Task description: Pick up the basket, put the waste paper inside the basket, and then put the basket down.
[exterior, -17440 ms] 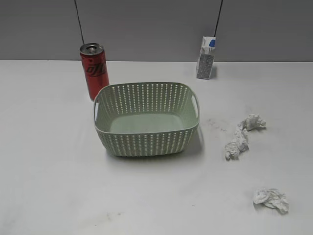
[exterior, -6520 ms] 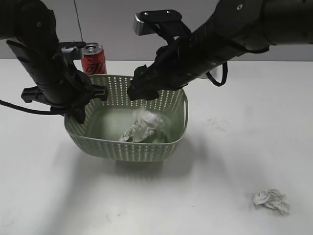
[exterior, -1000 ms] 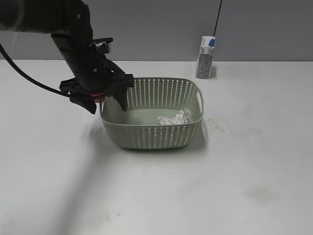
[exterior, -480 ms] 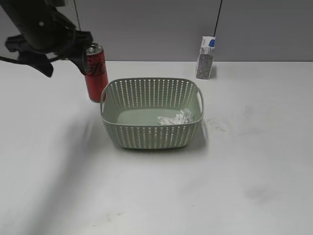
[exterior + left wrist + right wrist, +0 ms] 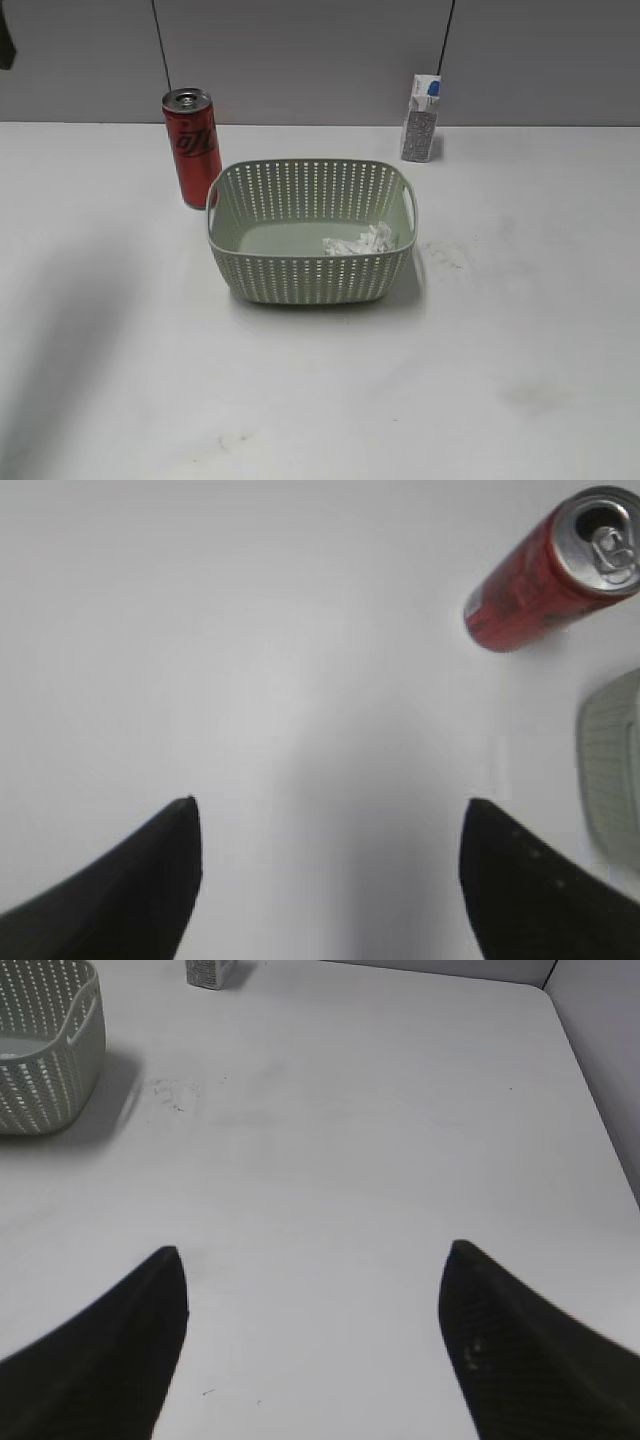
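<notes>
Well, from the front of the room the basket [image 5: 311, 232] sits flat on the white worktop [image 5: 320, 400], near the middle, with nothing touching it. The waste paper [image 5: 361, 241] lies inside it, bunched against the right-hand end of the floor, and I can see no loose wads anywhere else on the surface. A red can [image 5: 192, 147] stands upright just behind the basket's left corner, and a small white-and-blue carton [image 5: 421, 119] stands farther back on the right, well apart from it. Neither arm reaches into this view; only a dark sliver shows at the top left edge. To my eye the job looks finished: paper in, basket down, so there is no reason for anything to be holding it.

Looking down from the left wrist, the left hand [image 5: 330, 875] hangs above bare worktop with its two dark fingers spread wide and nothing between them. The can leans across the upper right corner of the picture and a curve of the basket's rim [image 5: 612, 770] peeks in at the right edge, both clear of the fingers. That fits a hand that has no further use for the handle.

From the right wrist, the right hand [image 5: 315, 1335] is likewise spread wide and empty over open worktop. The basket shows at the far upper left, well apart, with the carton's base beyond it at the top edge.
</notes>
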Motion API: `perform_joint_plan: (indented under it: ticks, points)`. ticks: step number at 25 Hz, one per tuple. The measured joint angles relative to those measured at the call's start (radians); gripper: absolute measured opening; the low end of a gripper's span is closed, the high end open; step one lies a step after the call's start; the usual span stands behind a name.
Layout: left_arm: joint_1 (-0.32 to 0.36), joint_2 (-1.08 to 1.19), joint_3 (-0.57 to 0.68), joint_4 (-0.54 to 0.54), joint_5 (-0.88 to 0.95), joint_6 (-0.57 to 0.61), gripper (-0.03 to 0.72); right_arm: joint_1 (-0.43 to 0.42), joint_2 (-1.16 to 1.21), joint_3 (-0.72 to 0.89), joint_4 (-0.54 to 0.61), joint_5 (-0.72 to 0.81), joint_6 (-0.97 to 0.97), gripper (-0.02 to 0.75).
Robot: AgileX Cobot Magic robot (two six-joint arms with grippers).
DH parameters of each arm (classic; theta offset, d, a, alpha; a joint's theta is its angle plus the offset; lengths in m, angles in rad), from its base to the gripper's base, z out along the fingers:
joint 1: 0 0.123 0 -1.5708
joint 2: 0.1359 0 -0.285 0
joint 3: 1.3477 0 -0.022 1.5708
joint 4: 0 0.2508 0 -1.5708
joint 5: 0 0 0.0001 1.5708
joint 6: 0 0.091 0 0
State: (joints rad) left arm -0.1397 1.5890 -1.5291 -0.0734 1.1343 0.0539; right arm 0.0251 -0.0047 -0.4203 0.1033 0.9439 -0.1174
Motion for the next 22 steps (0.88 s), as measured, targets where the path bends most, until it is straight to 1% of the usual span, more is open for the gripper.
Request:
perform_joint_plan:
  ticks: [4,6,11,15,22]
  points:
    - [0.055,-0.09,0.059,0.003,0.003,0.057,0.601,0.009,0.0,0.0,0.0,0.0,0.0,0.592]
    - [0.079,-0.136,0.113,0.006,0.005,0.085,0.595,0.027,0.0,0.0,0.0,0.0,0.001,0.592]
    - [0.123,-0.288,0.299,0.01,-0.001,0.118,0.591,0.07,0.0,0.0,0.0,0.0,0.002,0.592]
    - [0.13,-0.462,0.468,0.011,-0.025,0.121,0.591,0.074,0.0,0.0,0.0,0.0,0.002,0.592]
    - [0.13,-0.835,0.75,0.008,-0.047,0.123,0.591,0.074,0.0,0.0,0.0,0.0,0.004,0.592]
